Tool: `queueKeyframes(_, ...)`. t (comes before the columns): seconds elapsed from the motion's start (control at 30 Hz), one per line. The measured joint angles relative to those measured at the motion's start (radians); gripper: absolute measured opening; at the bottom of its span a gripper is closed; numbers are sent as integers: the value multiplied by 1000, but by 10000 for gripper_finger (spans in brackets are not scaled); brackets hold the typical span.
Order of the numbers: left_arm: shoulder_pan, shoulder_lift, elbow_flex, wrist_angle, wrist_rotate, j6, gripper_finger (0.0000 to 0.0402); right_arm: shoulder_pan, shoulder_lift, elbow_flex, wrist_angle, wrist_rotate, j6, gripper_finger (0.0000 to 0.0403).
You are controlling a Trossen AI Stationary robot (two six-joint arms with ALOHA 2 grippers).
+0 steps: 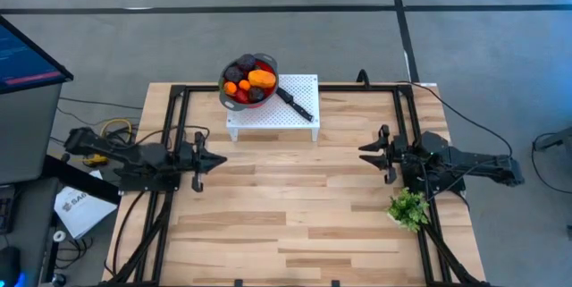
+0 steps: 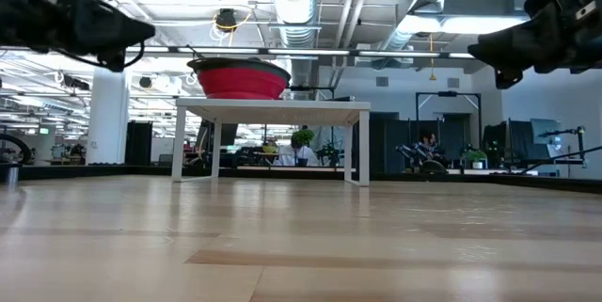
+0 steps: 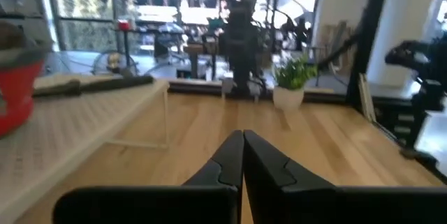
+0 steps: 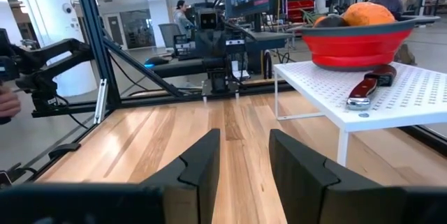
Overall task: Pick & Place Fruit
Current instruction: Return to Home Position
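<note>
The fruit, dark purple, red and orange pieces, lies piled in a red bowl with a grey rim on a white perforated stand at the table's far middle. My left gripper hangs shut and empty above the table's left side, pointing level toward the right. My right gripper hangs open and empty above the right side, pointing level toward the left. In the right wrist view the bowl and the fruit show on the stand.
A knife with a dark handle lies on the stand beside the bowl. A green leafy plant in a white pot stands on the table at the right, near my right arm. Bare wood spans the middle and near side between the arms.
</note>
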Motion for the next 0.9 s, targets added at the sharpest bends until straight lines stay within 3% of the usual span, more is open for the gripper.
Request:
queueKeyframes(0.13, 0, -75, 0, -143, 41, 18, 2, 17, 0, 0, 0, 0, -5, 118)
queueKeyframes(0.3, 0, -85, 2, -145, 32, 75, 2, 23, 0, 0, -1, 4, -68, 111)
queueKeyframes(0.5, 0, -48, 2, -144, 31, 102, 8, 24, 0, 0, -11, 59, -124, 13)
queueKeyframes(0.9, 0, 9, 0, -131, 28, 100, 10, 23, 0, -1, -13, 79, -135, 2)
